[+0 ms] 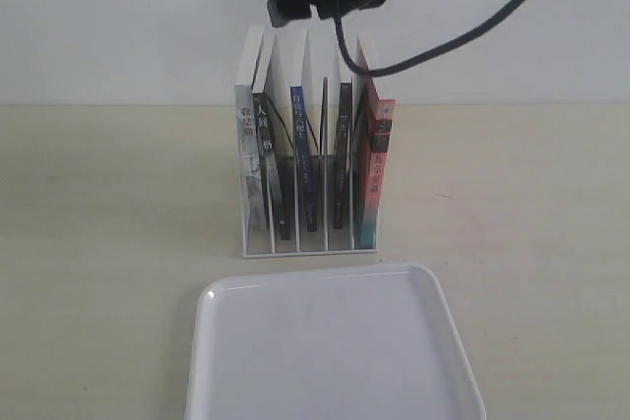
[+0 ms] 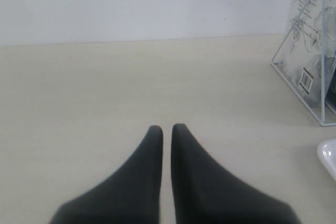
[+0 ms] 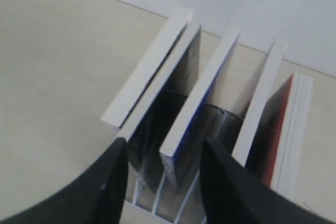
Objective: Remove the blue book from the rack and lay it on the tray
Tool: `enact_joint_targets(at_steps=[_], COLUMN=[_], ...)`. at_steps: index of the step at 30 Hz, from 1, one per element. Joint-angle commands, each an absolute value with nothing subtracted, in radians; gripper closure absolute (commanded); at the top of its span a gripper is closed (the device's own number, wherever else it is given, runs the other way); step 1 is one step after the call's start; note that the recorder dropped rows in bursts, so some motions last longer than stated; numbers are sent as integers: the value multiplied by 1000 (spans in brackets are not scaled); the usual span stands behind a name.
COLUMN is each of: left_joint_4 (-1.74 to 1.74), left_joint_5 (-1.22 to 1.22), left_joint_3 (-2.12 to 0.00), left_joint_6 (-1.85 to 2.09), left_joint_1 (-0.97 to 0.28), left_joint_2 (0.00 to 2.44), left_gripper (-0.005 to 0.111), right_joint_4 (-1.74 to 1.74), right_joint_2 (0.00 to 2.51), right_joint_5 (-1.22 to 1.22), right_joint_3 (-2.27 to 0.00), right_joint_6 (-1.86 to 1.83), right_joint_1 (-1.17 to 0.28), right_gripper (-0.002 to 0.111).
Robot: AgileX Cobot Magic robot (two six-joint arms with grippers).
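Where the blue book stands: upright in the rack (image 1: 258, 243), the blue book (image 1: 301, 145) fills a middle slot with its dark blue spine facing the tray; from the right wrist view its pale page edge (image 3: 199, 103) runs between two neighbours.
Rack: white wire, resting on the pale surface (image 1: 98, 243) close to the white wall (image 1: 98, 27).
Other books: a grey-white one (image 1: 246, 135) at the left end, a black-spined one (image 1: 264, 154) just beside it, another dark spine (image 1: 343, 145) to the right of the blue one, and a red-and-teal book (image 1: 374, 174) at the right end.
Right end effector: hanging over the rack, the right end effector (image 3: 164, 148) has its dark fingers spread wide, one on each side of the blue book's top edge. It grips nothing; I can't tell whether either finger touches a book.
Left end effector: low over bare surface, the left end effector (image 2: 167, 128) has its fingers drawn almost together, only a thin slit between the tips, nothing held. A corner of the rack shows off to one side.
Tray: the tray (image 1: 325, 341) lies flat on the surface in front of the rack, near it but apart.
Cable: a black cable (image 1: 472, 31) loops from the right arm across the wall.
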State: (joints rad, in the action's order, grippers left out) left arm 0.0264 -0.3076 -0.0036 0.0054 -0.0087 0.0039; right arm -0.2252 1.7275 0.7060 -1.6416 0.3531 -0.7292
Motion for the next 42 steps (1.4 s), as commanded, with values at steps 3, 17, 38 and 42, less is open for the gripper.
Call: enact_joint_targets(at_steps=[3, 17, 38, 42], left_joint_4=[19, 19, 19, 19], left_joint_5=[-302, -302, -302, -302], left_joint_3=[0, 0, 0, 0], left_joint_6=[9, 9, 9, 9], left_joint_1=[-10, -10, -10, -10], left_joint_2=[0, 0, 0, 0], left_gripper=[102, 102, 102, 102], right_joint_4=[-435, -380, -442, -448], right_joint_2=[1759, 1892, 1927, 1925], right_joint_5=[705, 649, 636, 632], right_joint_3=[-1648, -1648, -1648, -1648], right_joint_6=[535, 566, 598, 637], right_joint_1=[-716, -657, -657, -657], right_gripper=[92, 65, 99, 99])
